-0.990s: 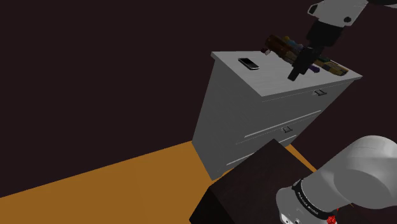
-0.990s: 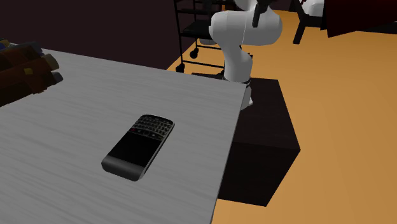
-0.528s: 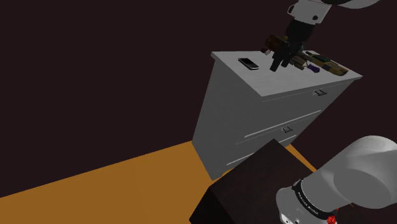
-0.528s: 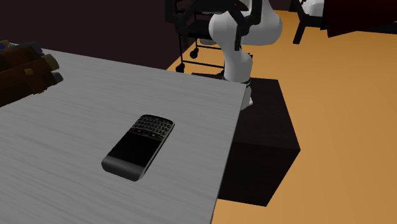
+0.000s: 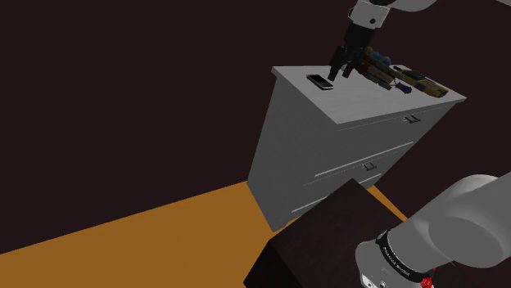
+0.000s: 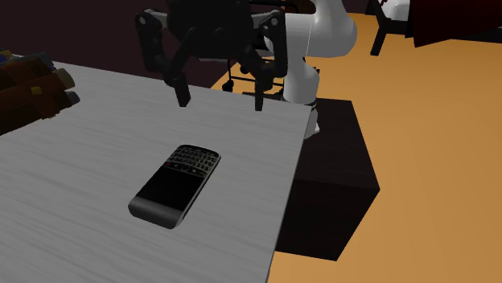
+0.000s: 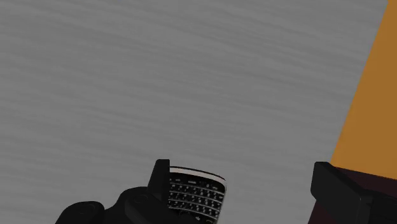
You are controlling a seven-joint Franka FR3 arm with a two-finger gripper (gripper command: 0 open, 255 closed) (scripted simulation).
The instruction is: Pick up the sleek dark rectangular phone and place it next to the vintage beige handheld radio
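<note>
The dark phone (image 6: 175, 185) with a small keypad lies flat on the white dresser top (image 6: 96, 145), near its edge. In the shoulder view the phone (image 5: 319, 82) is at the top's left part. My gripper (image 6: 221, 98) hovers open above the top, just beyond the phone's keypad end, fingers wide apart and touching nothing. In the wrist view the phone's keypad (image 7: 196, 191) shows beside one finger (image 7: 160, 181) of the gripper (image 7: 242, 170). A row of brown, beige and dark items (image 5: 397, 75) lies at the back of the top; I cannot tell which is the radio.
The dresser (image 5: 344, 155) has drawers facing the dark stand (image 5: 327, 241) on an orange floor (image 5: 139, 241). Brown clutter (image 6: 32, 92) sits at the second exterior view's left. A black wheeled cart (image 6: 239, 44) stands behind the arm's base (image 6: 302, 76).
The gripper has swept to the shoulder view's left across the dresser top, from over the row of items to beside the phone, and has come into the second exterior view.
</note>
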